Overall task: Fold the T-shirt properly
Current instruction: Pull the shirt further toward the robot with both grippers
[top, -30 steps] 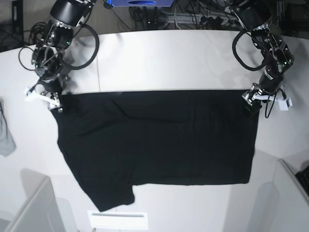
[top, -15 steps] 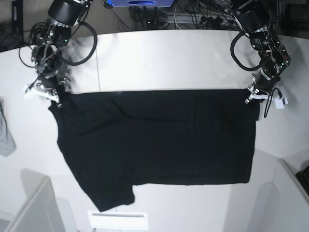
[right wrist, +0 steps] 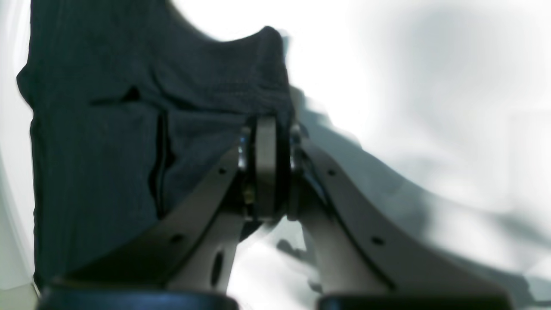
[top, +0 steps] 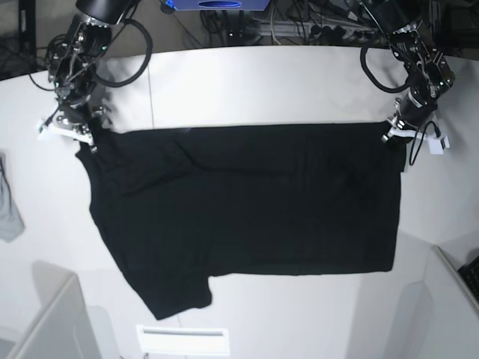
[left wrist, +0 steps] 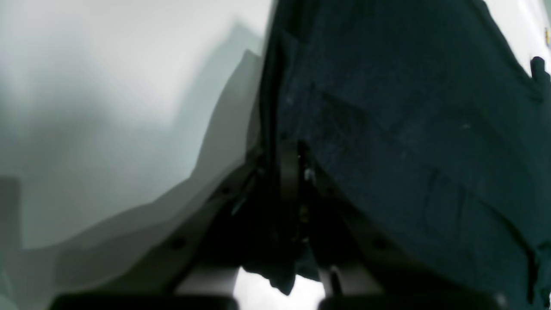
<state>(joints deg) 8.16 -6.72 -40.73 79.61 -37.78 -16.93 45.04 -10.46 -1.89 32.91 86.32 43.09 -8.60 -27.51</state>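
Black T-shirt [top: 247,202] stretched flat; left end effector [top: 397,138] and right end effector [top: 78,137] pinch its top corners. Next: drag it flat over the counter [top: 262,82].

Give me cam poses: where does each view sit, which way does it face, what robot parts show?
Base: high overhead, facing down at the table; both arms, T-shirt spread between them.
Left wrist: on the left arm, looking along its left pincer, shut on T-shirt edge.
Right wrist: on the right arm, looking along its right pincer, shut on T-shirt corner.
Shared: all three show the T-shirt; base shows both pincers gripping its far edge.
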